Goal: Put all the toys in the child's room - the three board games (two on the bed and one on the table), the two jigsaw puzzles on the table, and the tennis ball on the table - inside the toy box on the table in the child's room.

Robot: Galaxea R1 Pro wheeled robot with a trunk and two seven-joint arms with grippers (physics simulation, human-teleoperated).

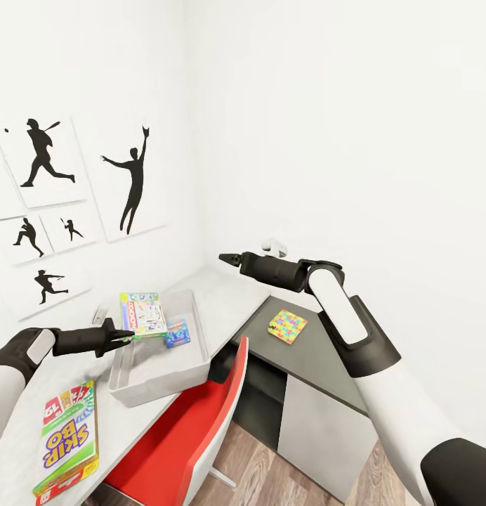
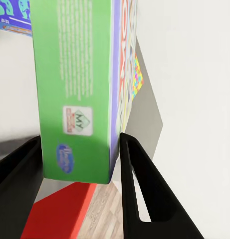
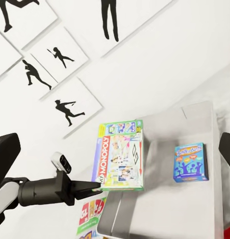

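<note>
**Monopoly box held over the bin**

The Monopoly box (image 1: pixel 143 314) is flat and rectangular, white and green on its face with a red banner along one side, and a plain green edge with small print seen close in the left wrist view (image 2: pixel 77 94). It hangs level above the toy box (image 1: pixel 155 383), over the end nearer the wall, pinched by its edge between the fingers of the left gripper (image 1: pixel 128 338).

Inside the pale grey bin lies a small blue game box (image 1: pixel 177 332), flat on the bottom. The bin stands on the table (image 1: pixel 222 295), and nearer me the white Skip-Bo box (image 1: pixel 69 437) lies flat on the same top.

A jigsaw puzzle (image 1: pixel 288 326) rests on the lower dark cabinet (image 1: pixel 320 365). The right gripper (image 1: pixel 227 259) hovers above the table's far corner; whether its fingers are parted I cannot tell. A red chair (image 1: pixel 194 436) stands tucked against the table.
</note>
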